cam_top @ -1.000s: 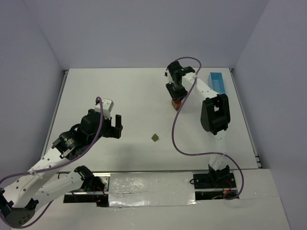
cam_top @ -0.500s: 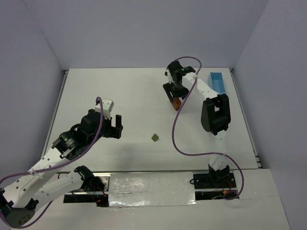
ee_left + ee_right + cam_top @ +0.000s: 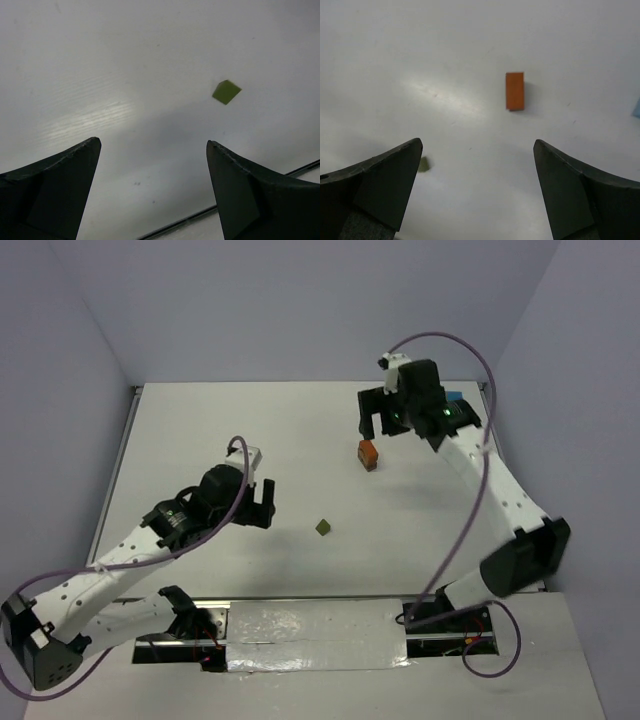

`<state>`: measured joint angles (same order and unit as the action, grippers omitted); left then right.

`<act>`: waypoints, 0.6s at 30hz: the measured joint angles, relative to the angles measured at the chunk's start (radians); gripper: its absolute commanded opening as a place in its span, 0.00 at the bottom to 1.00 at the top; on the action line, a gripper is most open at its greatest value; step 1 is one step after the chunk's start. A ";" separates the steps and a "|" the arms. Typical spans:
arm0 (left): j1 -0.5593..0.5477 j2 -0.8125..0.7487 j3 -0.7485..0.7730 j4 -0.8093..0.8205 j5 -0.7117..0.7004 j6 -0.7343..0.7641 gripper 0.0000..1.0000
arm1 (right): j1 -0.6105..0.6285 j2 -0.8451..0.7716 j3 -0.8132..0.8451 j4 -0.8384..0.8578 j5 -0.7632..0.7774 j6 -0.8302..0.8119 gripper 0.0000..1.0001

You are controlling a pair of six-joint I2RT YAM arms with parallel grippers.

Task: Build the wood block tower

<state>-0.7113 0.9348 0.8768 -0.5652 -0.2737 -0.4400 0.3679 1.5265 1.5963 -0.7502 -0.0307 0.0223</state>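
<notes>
Shows the wood block tower (image 3: 368,454) standing alone on the white desk (image 3: 250,430), right of the middle and nearer the far edge than the near one, orange on top with a darker, reddish layer beneath. Has the right pincer (image 3: 382,426) hanging in the air just beyond it toward the far edge, spread wide apart and gripping nothing. Looks down from the right wrist onto the tower's orange top as a small rectangle, framed between the two dark fingers (image 3: 380,185) yet well clear of both. Catches a sliver of the light blue tray (image 3: 636,107) at the right margin of that view. From above, leaves most of that tray hidden behind the right arm, by the far right corner of the desk. Places a lone olive green block (image 3: 323,527) flat on the desk near the middle, somewhat closer to the near edge, well apart from the tower. Has the left pincer (image 3: 258,504) near that block, on its left side, likewise wide apart and empty. From the left wrist, shows the green block lying out ahead on the bare desk, beyond the right-hand finger and touching neither one.
</notes>
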 measured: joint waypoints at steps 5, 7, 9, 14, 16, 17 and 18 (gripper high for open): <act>-0.129 0.182 -0.035 0.220 0.051 -0.055 0.98 | 0.006 -0.311 -0.364 0.189 -0.083 0.107 1.00; -0.187 0.286 -0.036 0.303 0.050 -0.051 0.98 | 0.011 -0.370 -0.473 0.243 -0.105 0.138 1.00; -0.250 0.386 -0.037 0.380 0.043 -0.023 0.97 | 0.015 -0.402 -0.564 0.280 -0.108 0.163 1.00; -0.320 0.544 -0.038 0.519 0.039 0.051 0.92 | 0.016 -0.543 -0.694 0.293 -0.100 0.198 1.00; -0.319 0.570 -0.047 0.573 0.034 0.074 0.89 | 0.016 -0.604 -0.699 0.298 -0.097 0.206 1.00; -0.319 0.577 -0.054 0.595 0.032 0.087 0.89 | 0.016 -0.633 -0.699 0.304 -0.097 0.209 1.00; -0.317 0.582 -0.060 0.614 0.030 0.100 0.88 | 0.016 -0.655 -0.699 0.310 -0.097 0.210 1.00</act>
<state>-1.0283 1.5169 0.8169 0.0490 -0.2436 -0.3397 0.3836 0.8715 0.8970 -0.4404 -0.1280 0.2321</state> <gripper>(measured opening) 0.897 0.996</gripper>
